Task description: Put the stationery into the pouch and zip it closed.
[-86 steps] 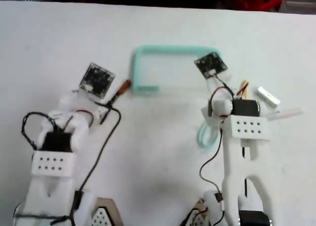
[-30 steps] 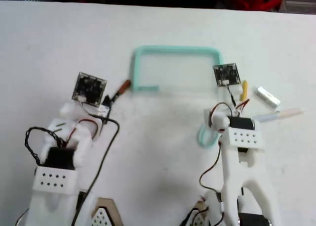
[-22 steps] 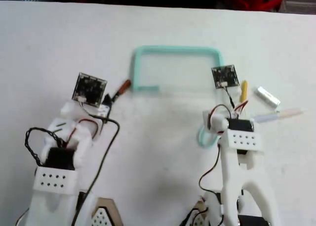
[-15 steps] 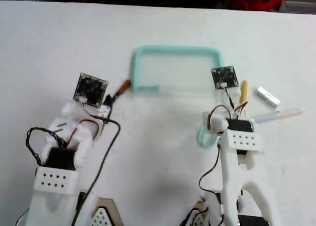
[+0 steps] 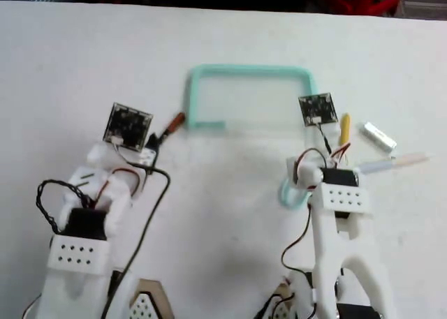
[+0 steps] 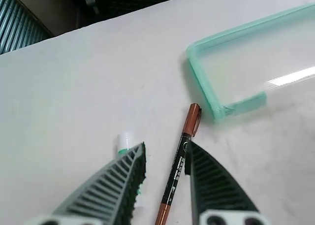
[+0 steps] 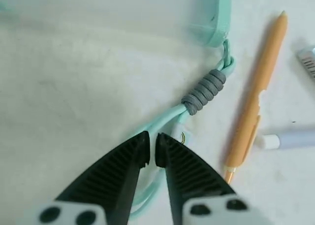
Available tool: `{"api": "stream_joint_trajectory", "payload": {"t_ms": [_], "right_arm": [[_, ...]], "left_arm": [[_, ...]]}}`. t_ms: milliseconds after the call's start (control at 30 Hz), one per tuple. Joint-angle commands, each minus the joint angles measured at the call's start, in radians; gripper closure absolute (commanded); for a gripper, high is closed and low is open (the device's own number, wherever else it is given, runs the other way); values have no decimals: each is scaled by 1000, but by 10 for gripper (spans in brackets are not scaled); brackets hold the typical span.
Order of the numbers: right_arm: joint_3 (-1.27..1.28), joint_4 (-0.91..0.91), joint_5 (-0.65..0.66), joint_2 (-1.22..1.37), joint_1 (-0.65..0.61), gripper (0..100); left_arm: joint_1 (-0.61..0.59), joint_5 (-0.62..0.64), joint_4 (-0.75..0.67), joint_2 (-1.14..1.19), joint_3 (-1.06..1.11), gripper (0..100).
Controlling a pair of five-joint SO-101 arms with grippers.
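Pouch flat on table; left claw spread around brown pen.

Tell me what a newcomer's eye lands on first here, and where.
The mint-rimmed clear pouch lies mid-table, beyond both arms. A brown pen lies between the open jaws of the left gripper, near the pouch's corner. The right gripper, jaws almost together, sits over the pouch's mint strap, an orange pen beside it.

Mint-edged clear pouch lies flat; brown pen, orange pen flank it.
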Motion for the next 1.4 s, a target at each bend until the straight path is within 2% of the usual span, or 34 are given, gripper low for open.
{"api": "stream_joint_trajectory", "payload": {"t_ms": [0, 100, 267, 533, 600, 733, 800, 900, 1000, 1200, 1367], "right_arm": [[-5, 2, 5, -21, -7, 908], [-5, 7, 5, -21, -8, 860], [-5, 2, 6, -21, -7, 988], [-5, 13, 5, -19, -8, 831], [-8, 31, 5, -19, -12, 824], [2, 31, -3, -18, -97, 823], [9, 21, -74, -18, -117, 822], [-5, -13, -157, -18, -102, 822], [-29, -35, -138, -7, -59, 821], [-232, -36, -92, 245, 4, 822], [-448, 54, -94, 499, 44, 824]], "left_arm": [[8, 5, -25, -10, -5, 854], [4, 5, -20, -10, -9, 854], [-35, 6, -25, -10, -11, 854], [-36, 6, -25, -10, -6, 854], [-38, 6, -21, -10, -9, 854], [-39, 6, -21, -10, -11, 854], [-39, 8, -17, -10, -11, 854], [-39, 9, 3, -10, -11, 853], [-39, 12, 5, -10, -11, 853], [-36, 12, 11, -10, -9, 853], [-36, 12, 6, -5, -5, 853]]}}
